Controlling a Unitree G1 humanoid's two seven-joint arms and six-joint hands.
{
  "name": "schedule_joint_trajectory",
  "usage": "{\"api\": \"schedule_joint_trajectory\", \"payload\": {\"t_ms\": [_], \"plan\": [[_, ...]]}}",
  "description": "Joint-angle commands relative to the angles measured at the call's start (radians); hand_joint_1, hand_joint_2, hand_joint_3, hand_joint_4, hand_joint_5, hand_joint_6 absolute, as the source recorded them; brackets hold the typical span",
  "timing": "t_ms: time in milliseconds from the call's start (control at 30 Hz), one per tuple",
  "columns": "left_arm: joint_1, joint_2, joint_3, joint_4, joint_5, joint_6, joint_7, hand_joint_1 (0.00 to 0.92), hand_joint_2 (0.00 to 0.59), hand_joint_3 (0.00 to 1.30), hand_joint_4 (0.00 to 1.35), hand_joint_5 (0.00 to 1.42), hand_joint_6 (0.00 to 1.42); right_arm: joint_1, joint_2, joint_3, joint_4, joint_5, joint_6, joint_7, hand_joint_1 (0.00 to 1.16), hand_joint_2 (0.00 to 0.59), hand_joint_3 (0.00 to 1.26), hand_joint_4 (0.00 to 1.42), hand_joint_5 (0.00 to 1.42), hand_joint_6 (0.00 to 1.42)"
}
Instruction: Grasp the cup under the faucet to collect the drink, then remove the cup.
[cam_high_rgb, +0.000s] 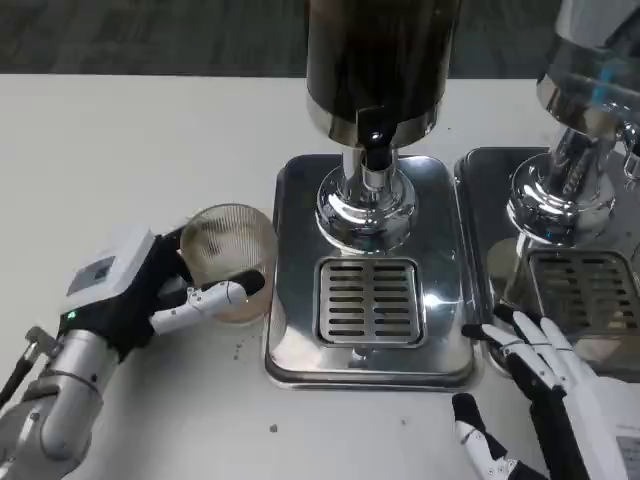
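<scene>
Head view: the left hand (150, 290) is closing round a clear ribbed glass cup (228, 260), thumb across its front, fingers behind, so that cup is not yet firmly held. It sits on the white table (130, 140) just beside the left edge of the shiny steel drip tray (300, 190), not over the slotted grille (370, 298). Above the grille hangs the dark cylindrical drink dispenser (375, 60) with its black faucet (375, 148), chrome base gleaming. The cup looks pale inside; whether it carries any drink, I can't tell.

Over on the other side, the right hand (535, 385) hovers low with fingers spread wide, holding nothing, near the tray's front corner. A second chrome dispenser (580, 150) stands beyond it.

My read: the grasp is still under way, the cup is off the tray, and either filling or removal lies ahead.
</scene>
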Motion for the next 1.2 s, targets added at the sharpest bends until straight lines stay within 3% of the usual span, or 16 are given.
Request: {"api": "schedule_joint_trajectory", "payload": {"t_ms": [33,233,567,833,1200], "plan": [[0.014,-0.016,-0.048,0.014,0.049,0.031,-0.005,0.061,0.059,0.25,0.31,0.5,0.55,0.002,-0.001,-0.011,-0.01,0.003,-0.01,-0.014,0.42,0.454,0.28,0.12,0.08,0.21],[0.004,-0.019,-0.07,0.038,0.067,0.048,0.045,0.138,0.048,0.24,0.31,0.51,0.57,0.0,-0.001,-0.021,-0.008,0.01,-0.011,-0.016,0.39,0.446,0.29,0.12,0.09,0.21],[0.004,-0.045,-0.075,0.056,0.066,0.06,0.131,0.201,0.061,0.33,0.42,0.65,0.76,-0.002,0.0,-0.039,-0.007,0.027,-0.022,-0.011,0.38,0.451,0.29,0.12,0.09,0.21],[0.002,-0.071,-0.054,0.084,0.044,0.049,0.185,0.242,0.099,0.49,0.61,0.87,1.06,-0.004,0.0,-0.047,-0.002,0.038,-0.028,-0.009,0.36,0.454,0.29,0.12,0.09,0.21],[-0.011,-0.091,-0.06,0.137,0.041,0.037,0.244,0.222,0.126,0.64,0.78,1.04,1.25,-0.013,0.0,-0.051,0.009,0.046,-0.035,-0.016,0.35,0.459,0.29,0.13,0.09,0.22]]}}
